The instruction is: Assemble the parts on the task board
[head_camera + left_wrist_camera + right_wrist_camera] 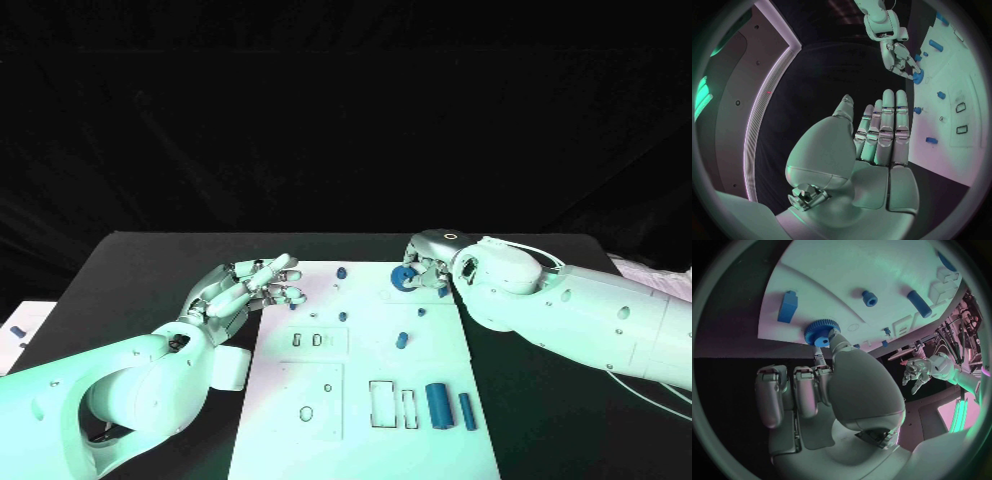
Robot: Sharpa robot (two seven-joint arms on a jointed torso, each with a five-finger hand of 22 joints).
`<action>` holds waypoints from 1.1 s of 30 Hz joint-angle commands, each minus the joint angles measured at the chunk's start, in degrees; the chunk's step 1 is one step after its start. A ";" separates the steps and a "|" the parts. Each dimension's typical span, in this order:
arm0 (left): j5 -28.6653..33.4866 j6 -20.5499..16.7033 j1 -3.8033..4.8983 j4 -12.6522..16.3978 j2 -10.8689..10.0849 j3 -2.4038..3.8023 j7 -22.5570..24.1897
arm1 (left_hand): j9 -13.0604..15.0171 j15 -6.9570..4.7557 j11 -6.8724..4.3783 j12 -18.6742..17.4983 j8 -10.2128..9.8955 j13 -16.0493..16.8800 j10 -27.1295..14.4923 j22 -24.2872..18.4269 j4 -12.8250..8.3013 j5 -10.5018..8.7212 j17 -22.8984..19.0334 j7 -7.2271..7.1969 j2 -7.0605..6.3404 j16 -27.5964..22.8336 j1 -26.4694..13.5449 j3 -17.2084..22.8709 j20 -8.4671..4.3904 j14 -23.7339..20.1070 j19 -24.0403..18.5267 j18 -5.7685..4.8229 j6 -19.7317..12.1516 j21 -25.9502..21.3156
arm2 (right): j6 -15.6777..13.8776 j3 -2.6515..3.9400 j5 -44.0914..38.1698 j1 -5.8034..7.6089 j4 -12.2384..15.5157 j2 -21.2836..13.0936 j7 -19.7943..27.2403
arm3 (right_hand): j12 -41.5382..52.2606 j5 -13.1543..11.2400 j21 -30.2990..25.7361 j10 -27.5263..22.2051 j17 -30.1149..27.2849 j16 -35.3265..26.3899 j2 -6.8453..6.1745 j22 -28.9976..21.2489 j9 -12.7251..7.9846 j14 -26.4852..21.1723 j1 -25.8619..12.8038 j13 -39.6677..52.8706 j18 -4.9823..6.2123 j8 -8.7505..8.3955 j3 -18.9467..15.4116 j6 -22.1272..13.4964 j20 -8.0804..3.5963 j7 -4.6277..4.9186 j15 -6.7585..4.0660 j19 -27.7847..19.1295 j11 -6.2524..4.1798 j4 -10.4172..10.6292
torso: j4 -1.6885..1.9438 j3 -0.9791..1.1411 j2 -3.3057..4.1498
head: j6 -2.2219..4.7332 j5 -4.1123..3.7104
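My right hand's (433, 268) fingers (821, 356) are pinching a blue toothed wheel (821, 332) at the far right corner of the task board (361, 400); in the right wrist view I am seeing the thumb and a fingertip closing on its rim while the other fingers are lying curled in beside them. The wheel is sitting at the board's edge, touching its surface as far as I can tell. My left hand (245, 285) is hovering at the board's far left corner with its fingers straight and slightly apart, holding nothing. On the board I am seeing two blue cylinders (451, 406) lying side by side near the right edge, and small blue pegs (402, 340) standing further up the plate.
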 commanded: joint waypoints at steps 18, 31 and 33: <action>0.10 1.75 0.07 -0.09 0.38 0.04 -0.05 | -0.02 0.11 0.55 -0.30 -0.32 -0.07 0.05 -0.10 -0.48 -0.07 0.19 0.43 0.53 -0.38 0.41 0.09 0.07 0.07 -0.15 0.58 -0.04 -0.20 | -11.10 -0.69 -8.20 -0.89 6.65 2.83 -2.26 | 0.76 8.24 0.93 3.63 10.04 0.51 -0.15 12.97 1.21 4.92 -2.18 10.62 -1.15 -0.13 4.06 3.09 -0.88 -1.70 -0.85 4.35 -1.01 -0.40 | 0.09 -0.09 0.00 | 0.25 0.47; 0.10 2.00 0.07 -0.19 0.60 0.04 -0.20 | -0.02 0.12 0.56 -0.38 -0.38 -0.06 0.06 -0.10 -0.56 -0.06 0.27 0.44 0.63 -0.47 0.50 0.14 0.07 0.03 -0.18 0.58 -0.03 -0.22 | -10.52 -1.85 -8.01 -0.91 4.94 8.72 -2.15 | 0.42 8.31 0.94 3.50 9.84 0.41 -0.44 13.01 1.16 4.88 -2.96 10.43 -1.16 -0.57 4.41 2.78 -0.85 -1.54 -0.77 4.38 -0.89 -0.21 | 0.18 -0.12 0.02 | 0.01 0.78; 0.10 2.00 0.07 -0.22 0.64 0.04 -0.20 | -0.02 0.12 0.56 -0.38 -0.38 -0.06 0.06 -0.10 -0.56 -0.06 0.27 0.44 0.63 -0.47 0.50 0.14 0.07 0.03 -0.18 0.58 -0.03 -0.22 | -10.18 -1.96 -7.81 -0.95 4.33 9.40 -1.97 | 0.40 8.25 0.94 3.49 9.82 0.40 -0.50 13.01 1.15 4.87 -3.07 10.42 -1.16 -0.64 4.45 2.73 -0.83 -1.51 -0.75 4.37 -0.87 -0.19 | 0.17 -0.11 0.02 | -0.01 0.86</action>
